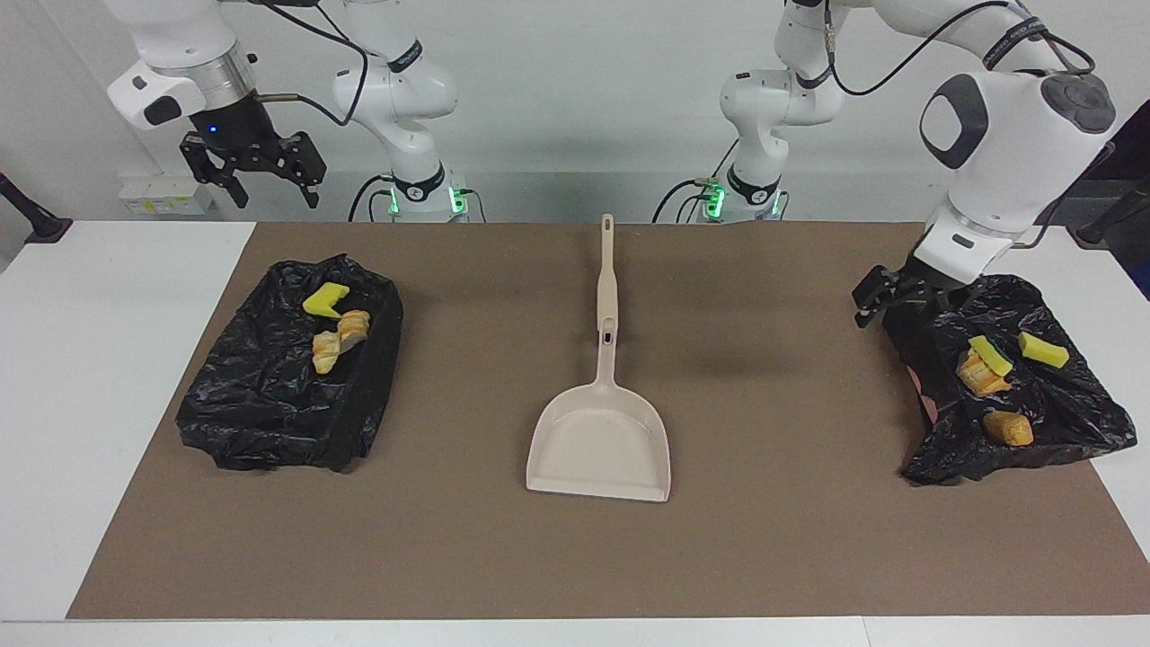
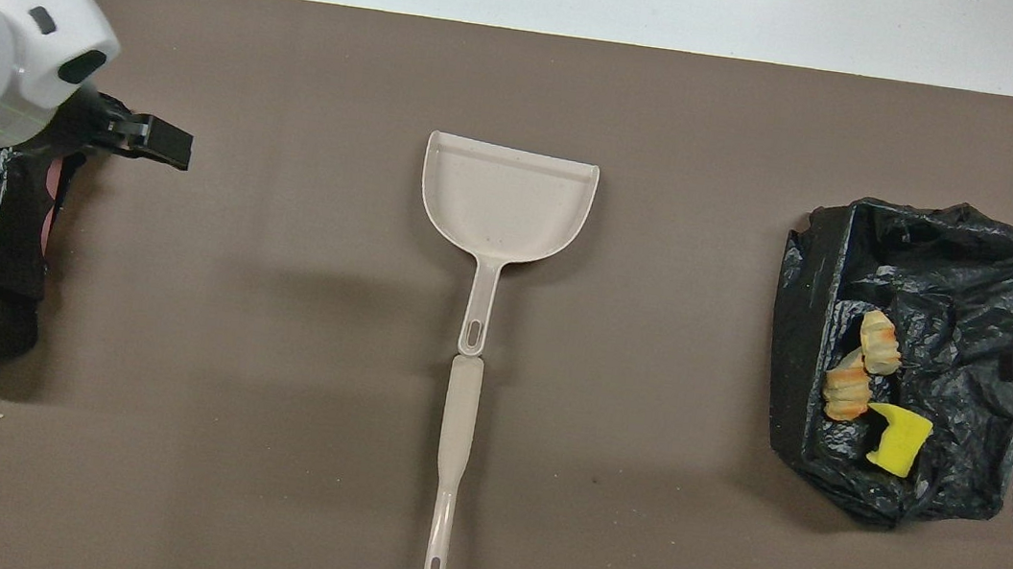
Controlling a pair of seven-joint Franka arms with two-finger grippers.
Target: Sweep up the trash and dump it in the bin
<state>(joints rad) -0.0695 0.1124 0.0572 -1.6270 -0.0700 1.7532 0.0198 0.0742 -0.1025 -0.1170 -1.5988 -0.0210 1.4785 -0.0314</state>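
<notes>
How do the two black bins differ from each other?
The bin at the left arm's end holds four scraps, two of them yellow; the bin at the right arm's end holds three, one yellow. The left tool is well above the first bin's rim; the right tool hangs high over the second. Both bins are lined with black bags.

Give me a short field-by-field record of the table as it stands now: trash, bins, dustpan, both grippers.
bins: two black-bagged bins, one at the right arm's end of the mat, one at the left arm's end
trash: all in the bins; three scraps in the first, four scraps in the second
dustpan: dustpan empty, flat at mid-mat, handle toward the robots
brush: handle lies in line with the dustpan's handle, nearer the robots
left gripper: left gripper raised above its bin's rim
right gripper: right gripper raised, jaws open, waiting
</notes>
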